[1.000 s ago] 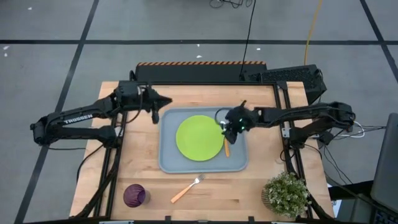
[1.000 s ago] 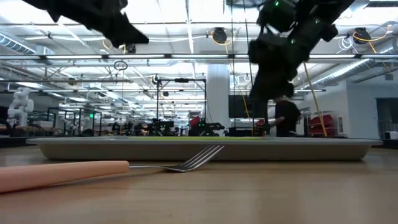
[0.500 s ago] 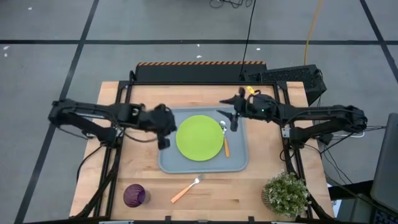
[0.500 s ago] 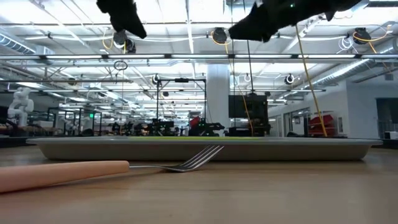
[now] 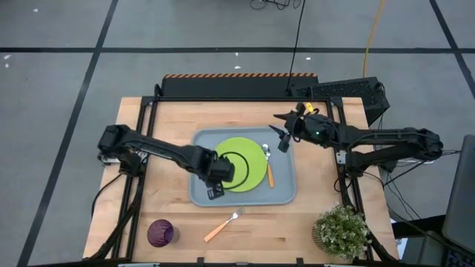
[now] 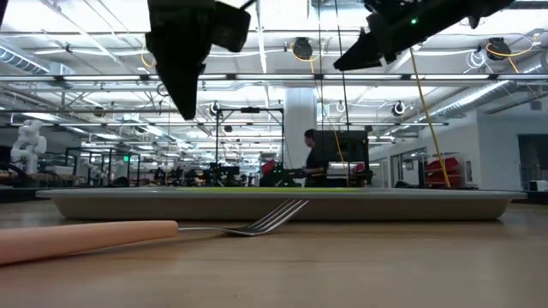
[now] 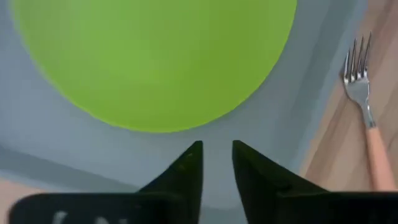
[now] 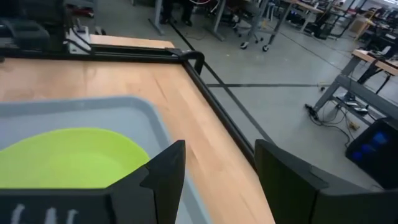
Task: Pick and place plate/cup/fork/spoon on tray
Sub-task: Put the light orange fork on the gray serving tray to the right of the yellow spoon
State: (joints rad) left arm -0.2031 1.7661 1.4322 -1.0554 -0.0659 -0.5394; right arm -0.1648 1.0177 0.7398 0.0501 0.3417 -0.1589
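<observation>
The grey-blue tray (image 5: 285,194) lies mid-table and holds the lime-green plate (image 5: 249,159), with the orange-handled spoon (image 5: 269,172) on the tray floor beside the plate's right. The fork (image 5: 223,225) lies on the wood in front of the tray, and the purple cup (image 5: 160,232) stands at the near left. My left gripper (image 7: 216,163) points down over the tray's near-left part, just off the plate's rim (image 7: 155,124), open by a narrow gap with nothing in it. My right gripper (image 8: 217,168) hovers open and nearly level above the tray's far-right corner.
A potted plant (image 5: 341,230) stands at the near right corner. A black device (image 5: 345,90) sits at the far right edge. Bare wood lies between the tray and the near edge around the fork (image 6: 128,231). A person (image 6: 312,158) stands in the room beyond.
My left gripper has swung from the tray's far-left corner toward the near edge and right, tipping from nearly level to pointing down, and sunk over the tray's near-left part. My right gripper has risen off the spoon toward the far right and levelled out. The spoon stays on the tray.
</observation>
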